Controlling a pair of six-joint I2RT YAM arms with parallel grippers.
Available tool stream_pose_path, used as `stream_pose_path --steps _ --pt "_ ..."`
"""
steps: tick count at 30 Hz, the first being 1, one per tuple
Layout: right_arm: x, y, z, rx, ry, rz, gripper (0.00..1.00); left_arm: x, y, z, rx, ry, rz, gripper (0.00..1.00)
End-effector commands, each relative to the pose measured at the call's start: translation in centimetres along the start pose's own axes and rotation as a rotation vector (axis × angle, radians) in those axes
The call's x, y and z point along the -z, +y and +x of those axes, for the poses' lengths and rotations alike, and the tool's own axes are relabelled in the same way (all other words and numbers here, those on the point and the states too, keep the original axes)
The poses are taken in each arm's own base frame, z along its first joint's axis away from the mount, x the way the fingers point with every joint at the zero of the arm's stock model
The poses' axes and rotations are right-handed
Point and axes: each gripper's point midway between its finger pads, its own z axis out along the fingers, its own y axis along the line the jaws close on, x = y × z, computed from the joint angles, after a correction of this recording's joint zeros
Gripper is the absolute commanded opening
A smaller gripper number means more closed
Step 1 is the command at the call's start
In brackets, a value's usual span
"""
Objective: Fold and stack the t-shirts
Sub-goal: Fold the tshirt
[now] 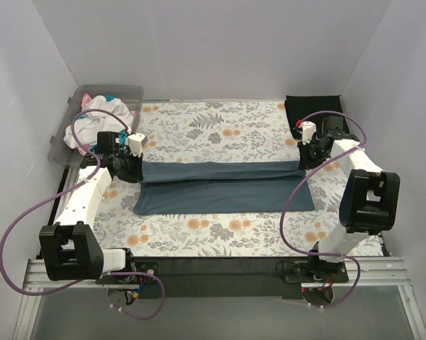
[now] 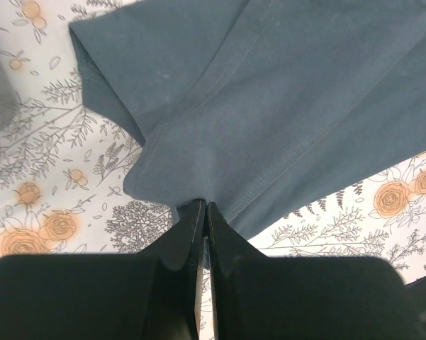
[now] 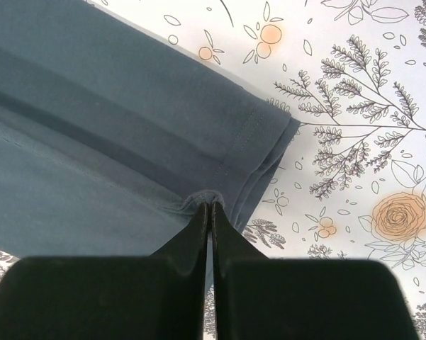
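Note:
A large slate blue-grey t-shirt (image 1: 223, 186) lies stretched wide across the middle of the floral table cloth, its far part held up as a long fold. My left gripper (image 1: 132, 167) is shut on the shirt's left end (image 2: 198, 152). My right gripper (image 1: 306, 160) is shut on its right end (image 3: 127, 142), near the hem. A black t-shirt (image 1: 312, 110) lies folded at the far right corner. White, pink and teal shirts (image 1: 92, 120) are bunched in the bin at the far left.
A clear plastic bin (image 1: 127, 92) stands at the far left corner. White walls close in the table on three sides. The floral table cloth (image 1: 220, 127) shows beyond and in front of the shirt. A black strip runs along the near edge.

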Motion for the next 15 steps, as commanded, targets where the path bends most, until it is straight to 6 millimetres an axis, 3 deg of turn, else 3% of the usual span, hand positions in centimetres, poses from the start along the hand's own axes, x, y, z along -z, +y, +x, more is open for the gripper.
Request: stream_pose_path --steps 1,8,15 --pt "2.1 -1.1 -2.1 0.064 -0.064 0.063 0.01 1.7 0.3 -1.4 -0.035 -0.034 -0.022 0.00" --pt "2.2 -0.2 -0.3 0.077 -0.035 0.047 0.01 2.2 0.1 0.8 -0.066 0.020 -0.031 0.00" --pt "0.4 -0.1 2.1 0.068 0.024 0.032 0.01 0.6 -0.1 3.3 -0.039 0.083 -0.008 0.00"
